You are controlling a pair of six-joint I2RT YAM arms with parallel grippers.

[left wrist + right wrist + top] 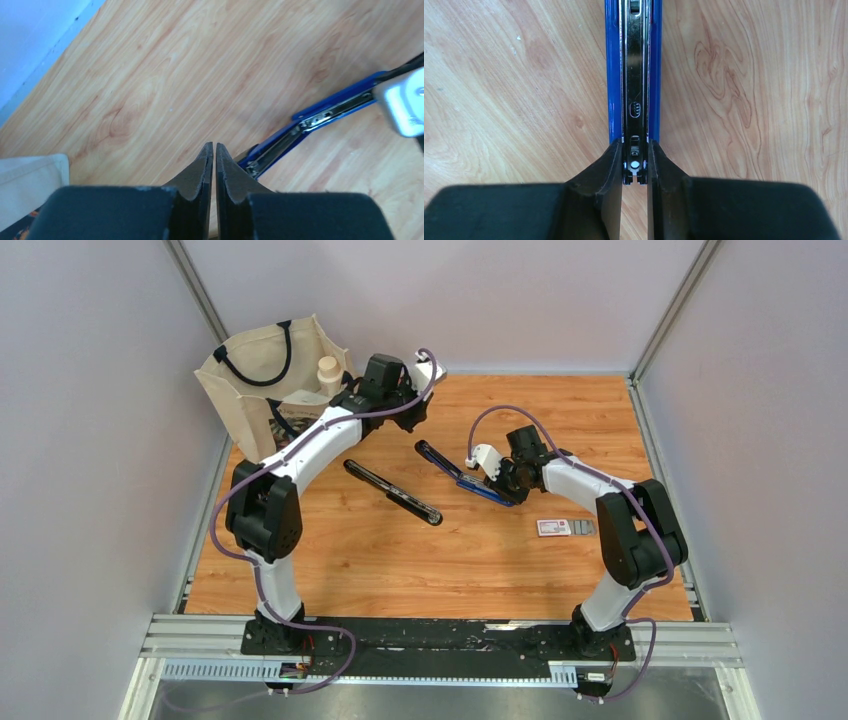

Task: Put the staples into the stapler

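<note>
On the wooden table [400,560], the right gripper [635,150] pinches the near end of the blue stapler [634,75], jaws narrowly apart. The staples [554,528] lie behind it, beside its forearm. The left gripper [214,150], fingers together and apparently empty, hangs beyond the stapler's far tip.

End of blue stapler [635,75] pinched in right claw [634,146], on wooden table [749,100]

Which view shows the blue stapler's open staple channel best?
Right wrist: the blue stapler's channel runs up the frame's centre, with the right gripper shut on its near end. Left wrist catches it obliquely at the right edge; top external shows it small, partly under that gripper.
</note>
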